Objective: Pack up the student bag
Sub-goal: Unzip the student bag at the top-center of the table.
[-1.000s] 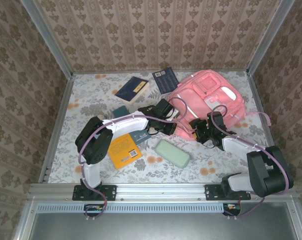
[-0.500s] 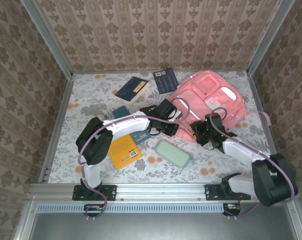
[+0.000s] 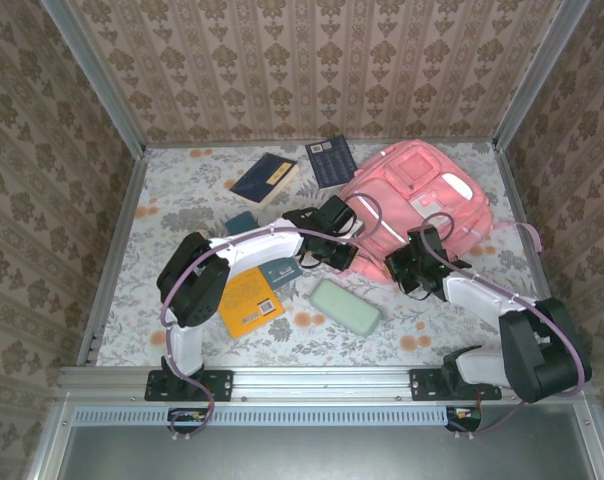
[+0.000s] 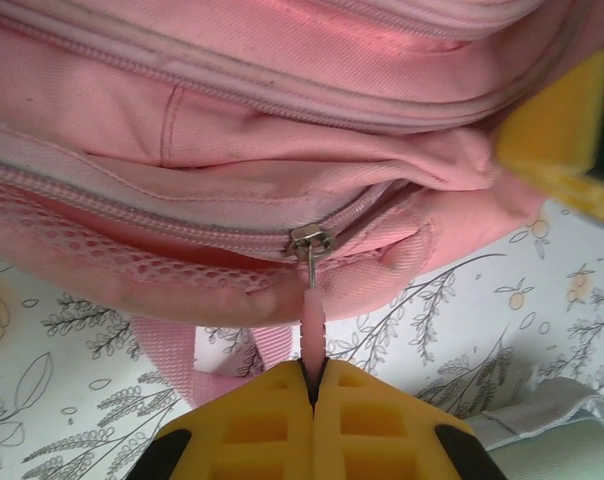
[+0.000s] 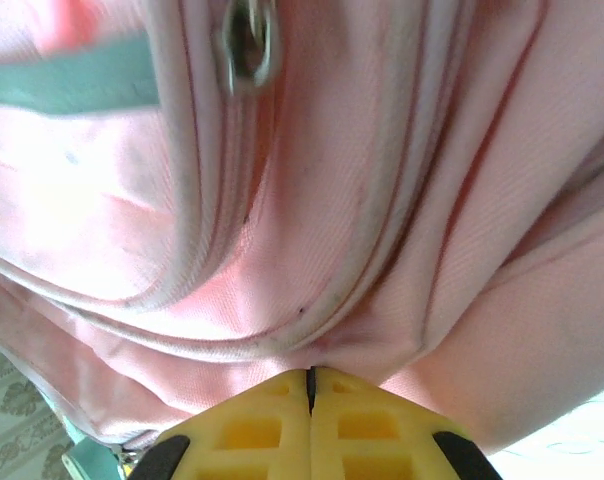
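The student bag, a big pink backpack, lies at the back right of the table. My left gripper is at its near left corner, shut on the pink zipper pull that hangs from a metal slider; the left gripper holds the pull taut. My right gripper presses against the bag's near edge. In the right wrist view, the right gripper is shut, with pink bag fabric puckered at its tips. Another zipper slider shows above.
Two dark blue books lie at the back. A teal book, an orange book and a pale green pencil case lie near the left arm. A pink strap trails off to the right.
My right gripper has gone from partly open to shut against the bag's near edge after shifting a little towards it. The left gripper has kept its hold on the zipper pull.
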You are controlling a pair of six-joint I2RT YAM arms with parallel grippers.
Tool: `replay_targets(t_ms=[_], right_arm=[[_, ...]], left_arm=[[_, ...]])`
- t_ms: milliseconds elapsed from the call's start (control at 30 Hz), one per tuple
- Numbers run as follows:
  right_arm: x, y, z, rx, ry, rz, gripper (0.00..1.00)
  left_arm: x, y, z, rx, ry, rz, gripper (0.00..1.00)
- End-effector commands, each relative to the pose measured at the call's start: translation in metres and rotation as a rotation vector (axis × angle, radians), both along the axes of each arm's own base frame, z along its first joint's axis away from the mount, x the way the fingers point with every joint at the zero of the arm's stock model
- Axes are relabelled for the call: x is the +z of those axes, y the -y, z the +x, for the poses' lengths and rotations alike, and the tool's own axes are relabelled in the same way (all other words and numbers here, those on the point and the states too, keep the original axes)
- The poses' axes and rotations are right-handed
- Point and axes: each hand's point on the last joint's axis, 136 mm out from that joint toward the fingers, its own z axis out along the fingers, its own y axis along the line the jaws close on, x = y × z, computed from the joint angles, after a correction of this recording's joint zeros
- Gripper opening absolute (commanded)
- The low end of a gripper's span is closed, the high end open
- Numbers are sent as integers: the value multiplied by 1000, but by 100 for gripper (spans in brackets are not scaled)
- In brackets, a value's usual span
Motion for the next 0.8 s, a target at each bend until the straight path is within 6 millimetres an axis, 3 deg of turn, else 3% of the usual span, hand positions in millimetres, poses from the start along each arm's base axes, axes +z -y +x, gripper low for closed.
replay_targets(t_ms=[0, 200, 367, 567, 767], right_arm=[[2, 27, -6, -39, -6, -86, 0], [5, 56, -16, -64, -6, -126, 0], [17, 53, -8, 20, 38, -121, 0], [24, 19, -4, 111, 92, -3, 47], [7, -6, -20, 101, 45, 68, 57]], left_arm=[[-12, -32, 22, 46, 22, 114, 0], [-25, -66, 53, 102, 21, 161, 0], [-10, -47, 47, 16, 4, 50, 0], [1, -24, 24, -44, -44, -33, 0], [21, 5, 0, -104, -41, -104, 0]])
